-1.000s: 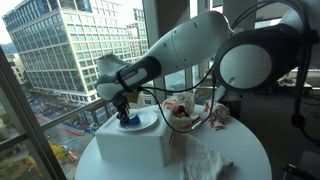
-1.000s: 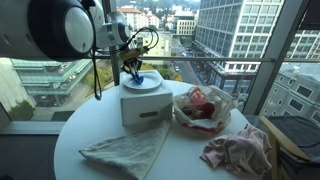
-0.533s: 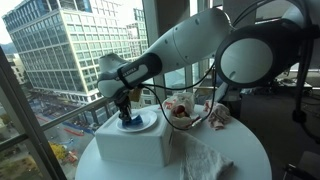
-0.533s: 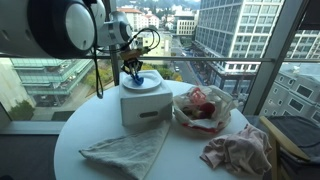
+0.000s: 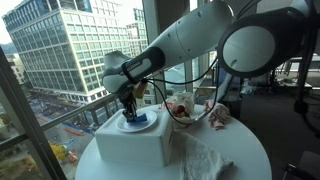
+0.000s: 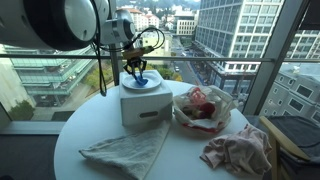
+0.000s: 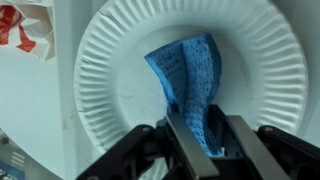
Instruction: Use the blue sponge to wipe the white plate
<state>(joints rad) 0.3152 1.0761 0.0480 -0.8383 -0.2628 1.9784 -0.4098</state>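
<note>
You are letting go of the blue sponge between the opening jaws of the gripper, lying on the white plate, right of centre in the wrist view. In an exterior view, the plate tops a white box at the upper left of the round table. A grey cloth lies lower left, a crumpled wrapper centre, a pinkish cloth right. Windows show city buildings behind.

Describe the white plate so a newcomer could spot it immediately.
On the round white table stands a white box. The plate lies on top of it: a ribbed paper disc, the only thing carrying the blue sponge.
</note>
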